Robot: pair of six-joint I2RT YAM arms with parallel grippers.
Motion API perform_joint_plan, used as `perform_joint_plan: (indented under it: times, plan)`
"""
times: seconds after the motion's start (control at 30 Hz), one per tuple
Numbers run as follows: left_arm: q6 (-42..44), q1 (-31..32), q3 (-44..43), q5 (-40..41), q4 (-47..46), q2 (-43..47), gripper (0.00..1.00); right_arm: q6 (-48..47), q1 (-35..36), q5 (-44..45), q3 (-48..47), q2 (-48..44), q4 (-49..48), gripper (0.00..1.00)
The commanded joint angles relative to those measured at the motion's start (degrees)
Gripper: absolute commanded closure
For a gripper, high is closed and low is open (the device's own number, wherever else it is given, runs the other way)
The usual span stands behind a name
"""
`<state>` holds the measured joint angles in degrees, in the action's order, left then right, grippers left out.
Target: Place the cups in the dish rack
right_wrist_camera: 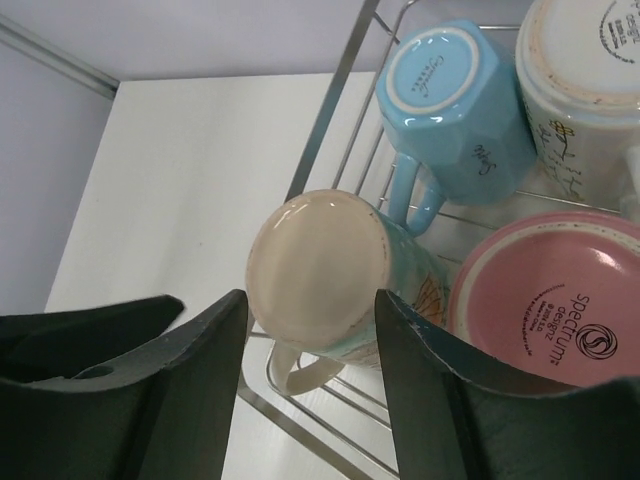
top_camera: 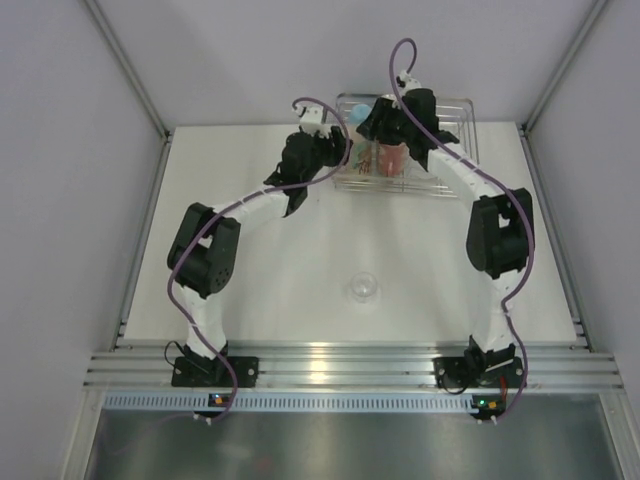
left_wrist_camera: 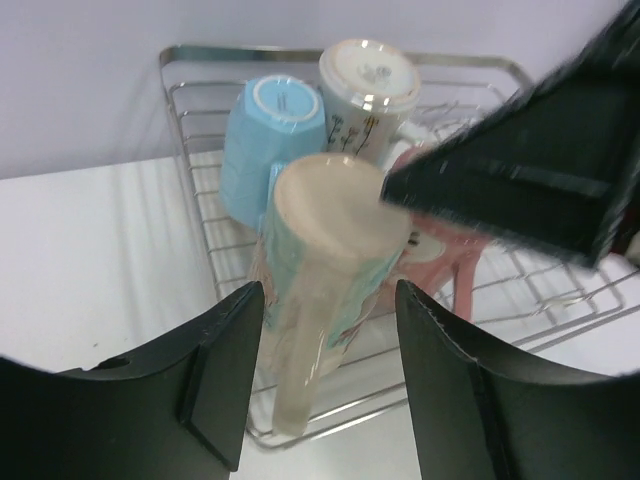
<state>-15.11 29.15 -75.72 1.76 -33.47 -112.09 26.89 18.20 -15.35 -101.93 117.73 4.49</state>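
The dish rack stands at the back of the table with several cups upside down in it. In the left wrist view a cream and teal mug leans at the rack's near corner, with a light blue cup, a cream floral mug and a pink cup behind it. My left gripper is open, its jaws either side of the teal mug without touching. My right gripper is open just above the same mug's base. A small clear glass sits on the table.
The rack's wire rim runs beside the teal mug. The right gripper's black body hangs over the rack in the left wrist view. White walls close the table on three sides. Both arms reach toward the rack's left half.
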Motion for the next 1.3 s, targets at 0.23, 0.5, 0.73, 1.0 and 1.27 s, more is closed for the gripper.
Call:
perform_joint_plan:
  times: [0.23,0.5,0.73,1.0,1.27]
  plan:
    - [-15.9,-4.62,-19.26,-8.08,15.8,-7.16,0.41,3.25,-0.62,2.0,-2.92,2.94,-0.1,0.48]
    - [-20.48,-6.29,-25.52,-16.25,20.2,-13.41,0.45,3.96,-0.62,-0.64,-0.56,1.98,-3.51,0.69]
    - [-20.39,-6.65,-26.85,-20.47,19.68,-15.61,0.52,2.81,-0.53,-2.75,0.86,1.18,-6.16,0.77]
    - [-20.04,-6.56,-25.62,-28.03,14.67,-16.58,0.64,1.5,-0.35,-3.63,2.79,-0.13,-8.36,0.77]
    - [-19.61,-6.03,-24.73,-32.25,8.69,-17.72,0.65,-0.88,0.09,-2.14,4.72,-2.07,-9.24,0.76]
